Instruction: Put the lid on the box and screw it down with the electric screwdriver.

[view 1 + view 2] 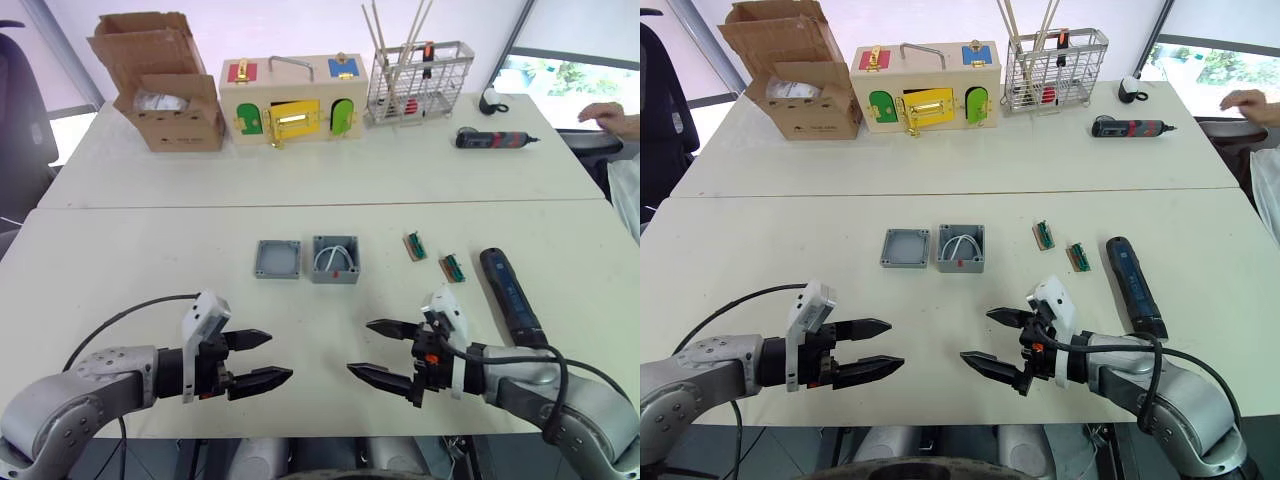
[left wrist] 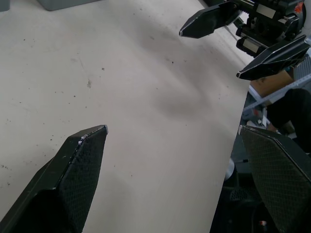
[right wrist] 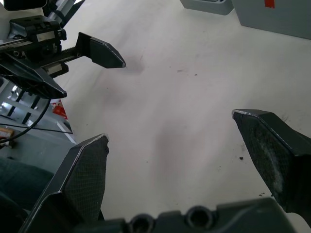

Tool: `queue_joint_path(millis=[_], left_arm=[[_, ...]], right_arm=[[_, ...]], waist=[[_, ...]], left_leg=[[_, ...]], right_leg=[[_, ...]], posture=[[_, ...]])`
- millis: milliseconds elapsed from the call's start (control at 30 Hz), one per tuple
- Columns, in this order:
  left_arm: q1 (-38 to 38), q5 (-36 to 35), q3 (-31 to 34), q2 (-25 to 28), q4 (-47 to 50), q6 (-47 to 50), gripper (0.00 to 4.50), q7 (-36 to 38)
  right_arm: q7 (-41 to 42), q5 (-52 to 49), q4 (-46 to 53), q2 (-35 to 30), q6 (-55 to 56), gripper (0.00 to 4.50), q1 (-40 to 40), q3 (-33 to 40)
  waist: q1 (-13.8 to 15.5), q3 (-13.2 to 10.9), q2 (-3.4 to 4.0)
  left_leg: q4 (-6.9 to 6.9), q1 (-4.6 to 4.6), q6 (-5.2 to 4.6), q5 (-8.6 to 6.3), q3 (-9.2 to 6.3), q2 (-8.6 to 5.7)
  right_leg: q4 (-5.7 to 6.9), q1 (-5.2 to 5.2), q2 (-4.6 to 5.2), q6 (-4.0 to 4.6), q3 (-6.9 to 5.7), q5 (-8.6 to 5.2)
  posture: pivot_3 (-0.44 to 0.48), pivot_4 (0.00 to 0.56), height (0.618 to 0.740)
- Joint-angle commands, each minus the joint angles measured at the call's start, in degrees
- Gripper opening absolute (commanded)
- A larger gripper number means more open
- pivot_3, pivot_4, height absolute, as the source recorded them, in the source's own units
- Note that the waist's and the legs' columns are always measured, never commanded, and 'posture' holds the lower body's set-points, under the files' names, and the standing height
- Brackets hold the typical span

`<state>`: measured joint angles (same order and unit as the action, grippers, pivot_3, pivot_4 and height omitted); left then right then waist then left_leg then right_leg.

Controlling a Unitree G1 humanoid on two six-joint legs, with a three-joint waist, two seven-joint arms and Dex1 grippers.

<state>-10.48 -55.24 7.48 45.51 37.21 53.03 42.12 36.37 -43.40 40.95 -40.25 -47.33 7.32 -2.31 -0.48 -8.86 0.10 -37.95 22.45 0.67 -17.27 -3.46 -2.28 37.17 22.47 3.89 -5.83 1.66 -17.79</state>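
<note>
Hovering above the near edge of the white table [image 1: 120, 260], our left gripper [image 1: 257, 359] and right gripper [image 1: 381, 349] face each other, each with its two black fingers spread apart and holding nothing. We see the flat square grey plastic lid [image 1: 277, 259] lying on the table just left of the small square grey plastic box [image 1: 335, 259], which stands open with white wires inside; the two sit close together beyond the grippers, nearer the table's middle. The thick dark blue-black cylindrical electric screwdriver [image 1: 510, 297] rests on the table to the right, just beyond our right arm, untouched. Two small green-and-tan parts [image 1: 434, 256] lie between the box and the screwdriver. On the far table stand a cardboard box [image 1: 165, 85], a wooden box with coloured doors [image 1: 295, 100], a wire basket [image 1: 420, 82] and a smaller black-and-red screwdriver [image 1: 492, 140]. We judge the task not yet begun: the lid remains to be placed, then screwed down.
</note>
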Motion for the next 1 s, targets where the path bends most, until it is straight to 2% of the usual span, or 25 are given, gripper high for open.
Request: queue_joint_path(millis=[33,467,767,867,1000], left_arm=[[0.06,-0.44,0.72,0.24,0.58,-0.47,4.46,0.17],[0.12,0.80,0.14,-0.09,0.24,-1.15,4.46,0.33],[0.06,0.44,1.99,0.13,-0.76,-1.36,4.46,0.72],[2.57,2.02,2.96,3.19,-2.86,-1.50,4.46,2.43],[12.46,7.31,0.57,13.27,-9.45,-1.29,4.46,8.80]], right_arm=[[0.25,0.33,0.49,0.51,1.02,4.48,-0.56,-0.45],[0.49,2.47,-0.40,0.34,1.99,4.48,-0.84,-0.68],[0.67,6.41,-1.95,-0.23,3.99,4.48,-1.26,-1.13],[1.36,3.35,-1.33,-0.94,1.61,4.48,-2.87,0.90],[0.01,-6.11,-1.07,-1.76,-3.65,4.48,-10.68,7.67]], waist=[[0.01,0.00,0.00],[0.01,0.00,0.00],[0.02,0.00,0.00],[0.02,0.00,0.00],[0.01,0.00,0.00]], left_leg=[[0.00,0.00,0.00,0.00,0.00,0.00],[0.00,0.00,0.00,0.00,0.00,0.00],[0.00,0.00,0.00,0.00,0.00,0.00],[-0.02,0.00,0.01,0.01,0.00,0.00],[-0.06,-0.01,0.04,0.03,-0.01,0.00]], right_leg=[[0.00,0.00,0.00,0.00,0.00,0.00],[0.00,0.00,0.00,0.00,0.00,0.00],[0.01,0.00,0.00,0.00,0.00,0.00],[0.04,0.01,-0.01,0.00,-0.01,0.00],[0.08,0.00,-0.03,0.03,-0.04,0.02]], posture=[[0.000,0.150,0.740],[0.000,0.150,0.740],[0.000,0.150,0.740],[0.000,0.150,0.740],[0.000,0.150,0.740]])
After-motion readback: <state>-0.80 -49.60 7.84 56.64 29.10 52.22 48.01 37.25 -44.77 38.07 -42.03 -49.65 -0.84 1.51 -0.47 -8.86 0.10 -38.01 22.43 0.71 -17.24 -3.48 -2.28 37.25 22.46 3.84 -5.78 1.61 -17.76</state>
